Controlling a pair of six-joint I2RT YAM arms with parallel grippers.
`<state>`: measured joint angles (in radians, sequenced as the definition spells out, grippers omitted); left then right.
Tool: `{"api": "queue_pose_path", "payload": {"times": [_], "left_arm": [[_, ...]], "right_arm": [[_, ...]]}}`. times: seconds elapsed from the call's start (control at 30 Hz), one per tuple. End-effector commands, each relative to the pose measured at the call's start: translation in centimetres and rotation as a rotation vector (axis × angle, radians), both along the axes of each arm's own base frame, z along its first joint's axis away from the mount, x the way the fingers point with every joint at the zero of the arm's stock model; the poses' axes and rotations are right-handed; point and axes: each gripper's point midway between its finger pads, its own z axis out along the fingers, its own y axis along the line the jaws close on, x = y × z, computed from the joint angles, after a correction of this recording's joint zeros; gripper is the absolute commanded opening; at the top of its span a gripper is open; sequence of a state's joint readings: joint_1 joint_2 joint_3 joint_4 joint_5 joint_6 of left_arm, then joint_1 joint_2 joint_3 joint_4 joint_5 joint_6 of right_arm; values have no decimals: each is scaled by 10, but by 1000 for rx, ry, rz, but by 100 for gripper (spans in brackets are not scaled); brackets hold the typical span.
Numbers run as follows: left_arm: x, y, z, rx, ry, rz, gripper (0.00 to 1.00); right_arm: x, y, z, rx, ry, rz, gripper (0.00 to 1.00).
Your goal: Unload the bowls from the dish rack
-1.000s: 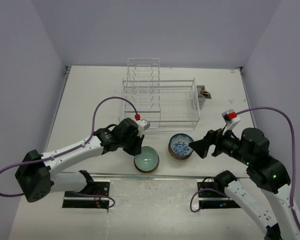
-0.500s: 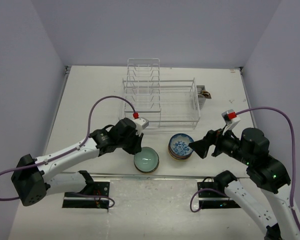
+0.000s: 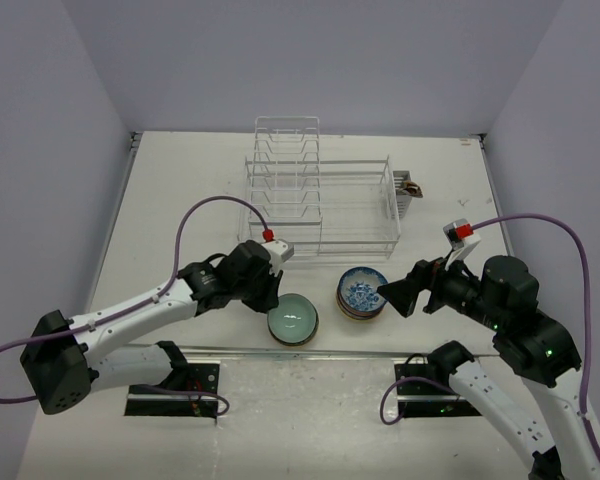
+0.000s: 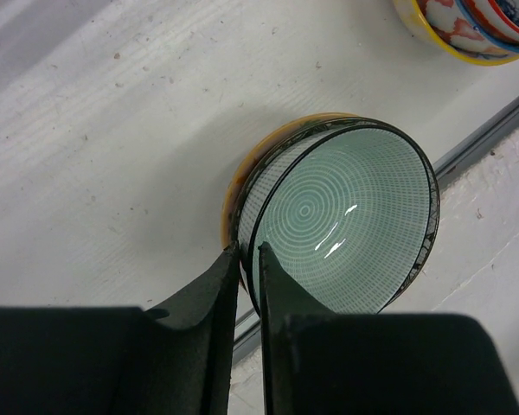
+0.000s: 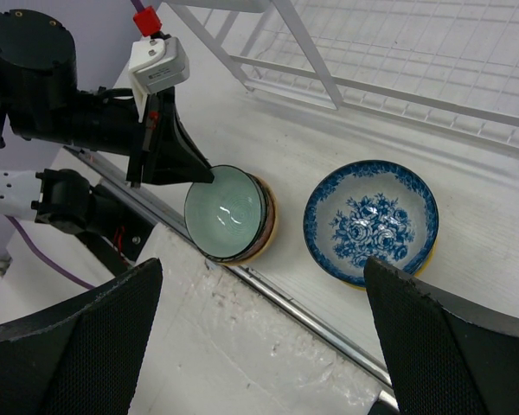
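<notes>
The pale green bowl (image 3: 293,318) sits a little tilted inside an orange-rimmed bowl (image 4: 233,186) near the table's front edge. My left gripper (image 3: 272,298) straddles its left rim, one finger inside and one outside, jaws only a narrow gap apart (image 4: 246,252). The green bowl also shows in the right wrist view (image 5: 227,212). A blue-white floral bowl (image 3: 362,292) tops a stack of bowls just to the right (image 5: 370,220). My right gripper (image 3: 400,293) hovers wide open and empty right of that stack (image 5: 259,346). The dish rack (image 3: 320,205) stands behind, with no bowls in it.
A taller wire divider section (image 3: 287,140) stands at the rack's left side. A small dark object (image 3: 410,188) lies at the rack's right end. A metal rail (image 3: 310,353) runs along the table's front edge, just in front of the bowls.
My left arm's wrist and elbow have shifted slightly left while the fingertips stay at the green bowl's rim. The bowls and the right arm have not moved.
</notes>
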<state>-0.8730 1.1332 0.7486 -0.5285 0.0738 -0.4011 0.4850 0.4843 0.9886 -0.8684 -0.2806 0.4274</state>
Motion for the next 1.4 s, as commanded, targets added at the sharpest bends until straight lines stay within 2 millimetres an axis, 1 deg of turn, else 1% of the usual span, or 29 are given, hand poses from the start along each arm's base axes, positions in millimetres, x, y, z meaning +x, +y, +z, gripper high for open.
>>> {"api": "queue_pose_path", "payload": {"times": [0.0,0.1,0.27,0.47,0.63,0.67,0.77,0.87,0.9,0.97,1.0,1.03,1.07,1.1,1.17,1.2,1.23,1.27,1.3,1.33,1.37], "left_arm": [[2,-7,4,-34,-13,1,15],[2,-7,2,-33,-12,-1,14],[2,-7,1,-39,-20,-4,8],[1,-9,-7,-41,-10,-14,5],[2,-9,-3,-42,-21,-12,6],[4,-10,2,-50,-32,-11,7],[8,-8,15,-59,-63,8,20],[13,-1,29,-55,-106,43,33],[22,4,42,-59,-156,81,42],[27,13,52,-47,-195,126,51],[35,21,63,-42,-249,174,63],[38,26,68,-36,-267,205,78],[41,31,72,-33,-287,229,90],[47,41,82,-29,-334,284,100],[54,53,91,-28,-376,366,100],[60,70,99,-10,-430,449,100],[63,79,103,1,-452,502,100],[64,88,107,-9,-460,571,100],[66,104,114,6,-501,648,100],[64,115,115,25,-509,686,100],[61,124,123,-11,-525,740,100]], "right_arm": [[-2,3,6,4,-10,25,99],[-1,3,5,5,-10,26,99],[1,5,3,2,-3,28,99],[2,7,1,-1,8,33,99],[2,6,3,0,5,32,99],[2,6,3,0,6,33,99],[2,6,4,0,5,32,99],[3,6,4,-4,3,32,99],[4,6,4,-6,4,29,99],[6,6,5,-14,-4,27,99],[7,5,6,-17,-3,20,99],[10,3,8,-22,-14,7,99],[12,3,9,-27,-15,-2,99],[13,1,10,-33,-21,-14,99],[23,-11,14,-62,-40,-92,99],[27,-17,19,-66,-49,-138,99],[32,-25,22,-73,-63,-194,99],[42,-39,25,-92,-88,-289,99],[44,-45,28,-92,-106,-323,99],[45,-52,34,-82,-149,-358,99],[49,-63,37,-95,-176,-418,99]]}}
